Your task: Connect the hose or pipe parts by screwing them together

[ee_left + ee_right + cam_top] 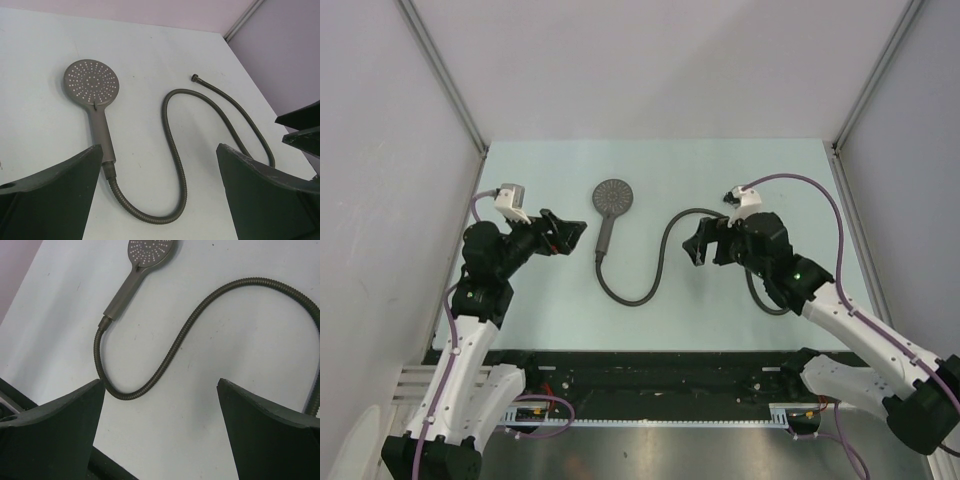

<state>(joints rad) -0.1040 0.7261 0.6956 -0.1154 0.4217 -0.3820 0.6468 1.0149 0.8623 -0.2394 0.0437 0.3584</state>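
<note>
Overhead view of a pale tabletop (720,320) with two robot arms that I am driving remotely. A dark grey shower head (91,81) lies face up near the middle, its handle pointing towards the arm bases. A thin grey hose (177,345) leaves the bottom of the handle, dips towards me, then snakes away to the right in an S. Its free end nut (195,77) rests on the tabletop well apart from the head. At the joint (109,167) the hose collar meets the handle end, and I cannot tell whether the thread is fully home. To do this step well, I judge one arm should clamp the handle low down to stop it rolling; the other should take the collar itself, not the flexible hose, and turn it in short twists with the two axes in line, since a tilted collar could cross-thread. The left gripper (570,232) hovers just left of the handle, with jaws wide apart and holding nothing; its arm rises from the lower left, elbow folded, wrist aimed right. The right gripper (698,247) hovers beside the hose's upper bend, also with jaws wide apart and empty; its arm reaches in from the lower right, wrist aimed left, and a loop of hose passes beneath it.
</note>
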